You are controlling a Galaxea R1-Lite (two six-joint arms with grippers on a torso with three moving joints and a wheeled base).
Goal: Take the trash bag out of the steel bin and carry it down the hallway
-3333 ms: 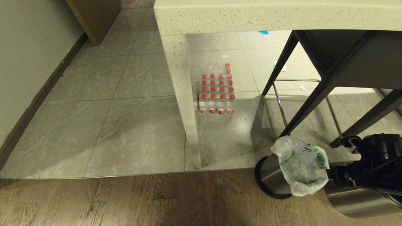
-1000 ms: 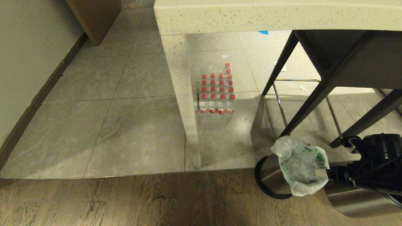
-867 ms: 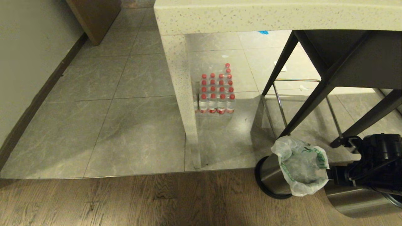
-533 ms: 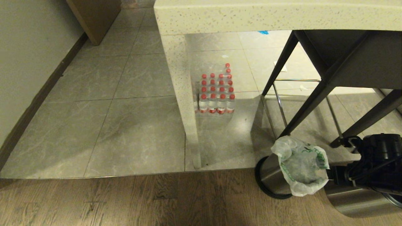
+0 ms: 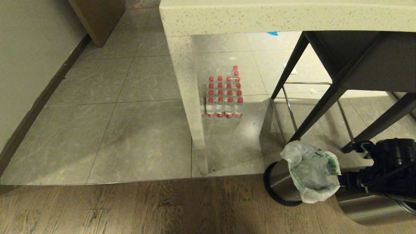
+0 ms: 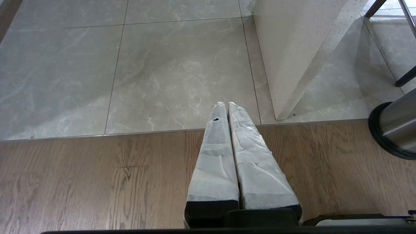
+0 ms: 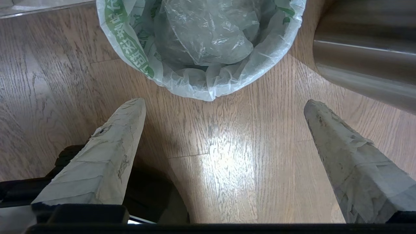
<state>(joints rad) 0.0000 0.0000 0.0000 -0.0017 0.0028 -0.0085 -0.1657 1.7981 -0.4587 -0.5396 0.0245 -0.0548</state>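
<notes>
The trash bag [image 5: 311,172], thin translucent white plastic with green lettering, lines the steel bin [image 5: 280,179] and folds over its top; the bin's black ring shows low on the wood floor. In the right wrist view the trash bag [image 7: 208,42] lies just beyond my right gripper [image 7: 224,102], which is open over bare wood and touches nothing. The right arm [image 5: 386,169] sits right of the bin. My left gripper [image 6: 224,104] is shut on nothing and hangs over the floor seam, with the steel bin [image 6: 395,130] off to one side.
A speckled stone counter leg [image 5: 191,107] stands left of the bin. Behind it is a pack of red-capped bottles [image 5: 224,97]. A dark stool [image 5: 357,61] spreads its legs above the bin. A second steel cylinder [image 5: 367,208] lies under the right arm. Tiled hallway floor stretches left.
</notes>
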